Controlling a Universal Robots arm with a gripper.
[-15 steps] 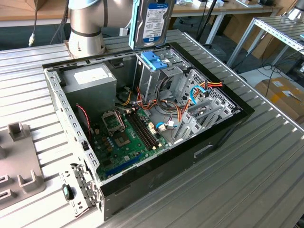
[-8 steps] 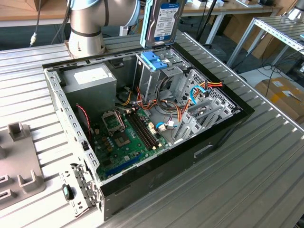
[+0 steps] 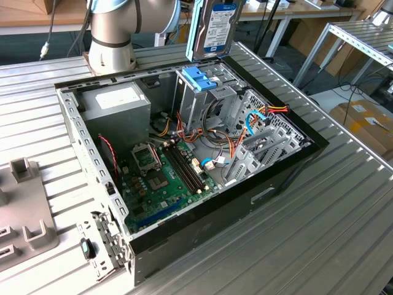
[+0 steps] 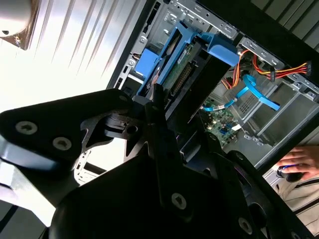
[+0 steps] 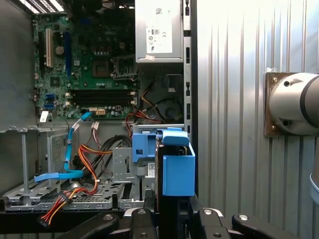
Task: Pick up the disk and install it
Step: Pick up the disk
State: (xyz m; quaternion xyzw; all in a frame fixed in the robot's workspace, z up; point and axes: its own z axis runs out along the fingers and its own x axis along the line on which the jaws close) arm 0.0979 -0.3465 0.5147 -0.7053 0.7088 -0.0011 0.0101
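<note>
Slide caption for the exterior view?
The disk hangs upright over the open computer case, just above the blue-latched drive cage; robot arm base stands beyond on the ribbed metal table.

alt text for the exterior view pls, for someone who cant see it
The disk hangs upright, label facing the camera, just above the blue latch of the drive cage in an open computer case lying on a ribbed metal table. The motherboard and grey power supply are exposed; the arm's base stands behind the case.
</note>
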